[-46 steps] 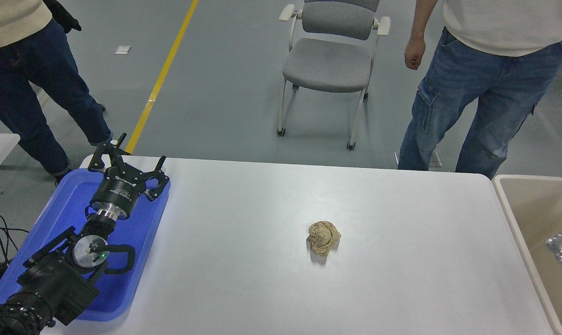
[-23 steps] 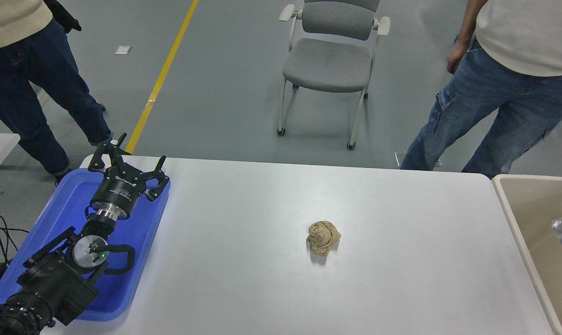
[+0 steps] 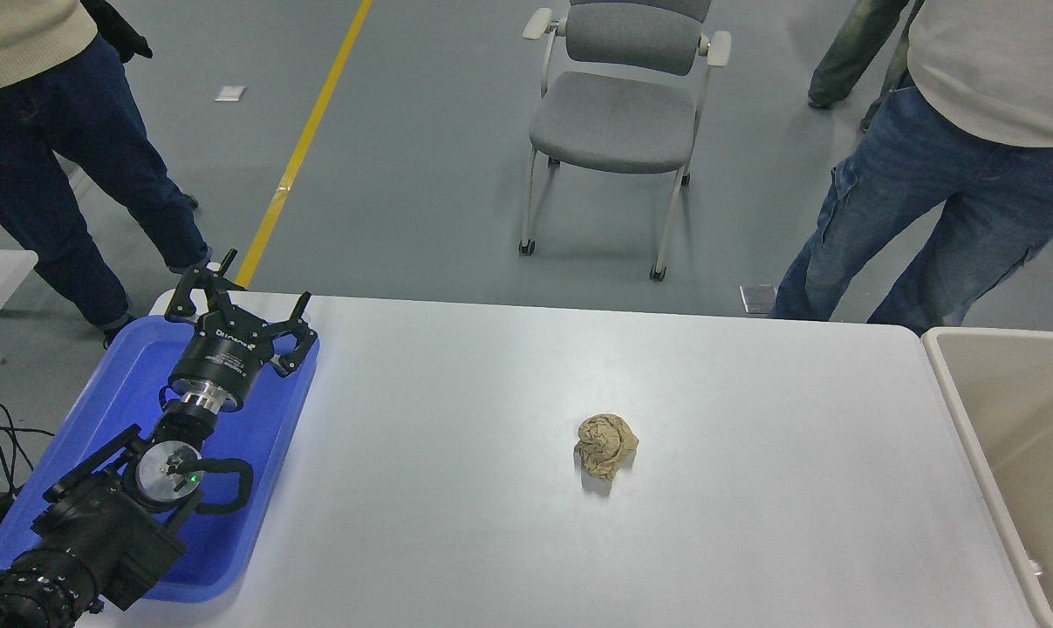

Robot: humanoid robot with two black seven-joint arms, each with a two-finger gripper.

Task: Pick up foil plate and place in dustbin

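The beige dustbin [image 3: 953, 392] stands against the table's right end, only its left part in the picture, showing a smooth tan inside. The foil plate is out of view. My left gripper [image 3: 240, 301] is parked over the blue tray at the lower left, its fingers spread open and empty. No part of my right arm shows.
A crumpled tan paper ball [image 3: 606, 445] lies near the middle of the white table [image 3: 735, 541]. The blue tray [image 3: 256, 453] sits under my left arm. A grey chair [image 3: 618, 113] and three standing people [image 3: 953, 166] are beyond the far edge.
The shiny foil seen inside the dustbin at the right edge slid out of the picture. The person at the far right stepped further right. My left arm has not moved.
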